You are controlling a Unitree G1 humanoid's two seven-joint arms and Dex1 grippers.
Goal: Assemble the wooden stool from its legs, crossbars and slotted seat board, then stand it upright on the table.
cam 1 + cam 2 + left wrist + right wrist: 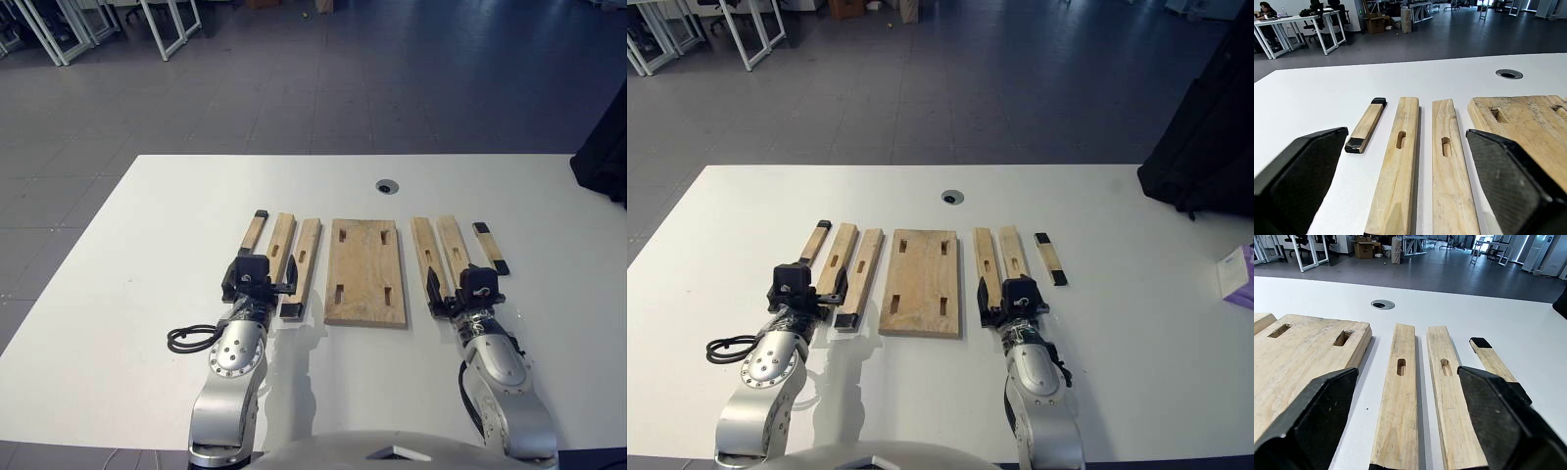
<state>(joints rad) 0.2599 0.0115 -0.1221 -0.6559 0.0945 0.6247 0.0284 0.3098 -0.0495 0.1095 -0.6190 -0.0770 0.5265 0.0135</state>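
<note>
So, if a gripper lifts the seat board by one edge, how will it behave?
The seat board looks like thick solid wood, so it is probably stiff and rather heavy; gripped at one edge it may tilt down. It lies flat on the table, so a push should slide it, not roll or tip it.

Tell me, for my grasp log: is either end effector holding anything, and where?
Nothing is held: the left end effector and right end effector are both open, by the near ends of the wooden legs.

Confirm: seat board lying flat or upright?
Flat. The seat board lies on the table, four slots facing up, nothing fitted into them.
</note>
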